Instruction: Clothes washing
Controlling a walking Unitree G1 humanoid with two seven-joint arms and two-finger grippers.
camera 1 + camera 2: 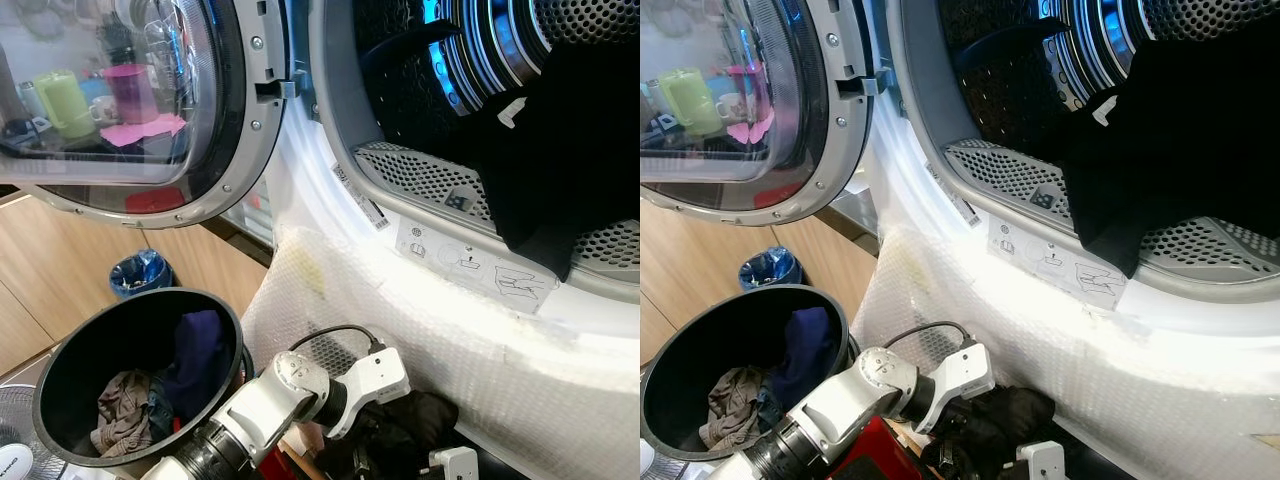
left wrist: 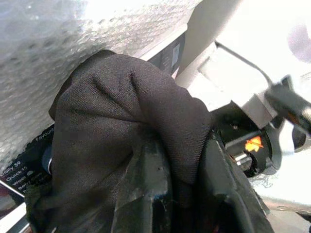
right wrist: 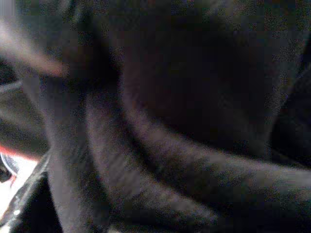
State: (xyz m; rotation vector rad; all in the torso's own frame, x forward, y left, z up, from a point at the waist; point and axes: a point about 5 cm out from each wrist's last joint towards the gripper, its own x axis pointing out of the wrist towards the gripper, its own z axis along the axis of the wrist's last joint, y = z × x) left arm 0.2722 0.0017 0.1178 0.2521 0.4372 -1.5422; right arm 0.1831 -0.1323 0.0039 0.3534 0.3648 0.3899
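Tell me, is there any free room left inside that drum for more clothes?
Yes: the drum's left side, beside the hanging black garment, looks open. Its right side is crowded by that garment draped over the rim. The black bin holds clothes low down, with room above them.

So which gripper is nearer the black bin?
Left. The left arm reaches past the bin's rim, its gripper shut on a black cloth just right of it. The right wrist sits slightly lower in view, up against the cloth.
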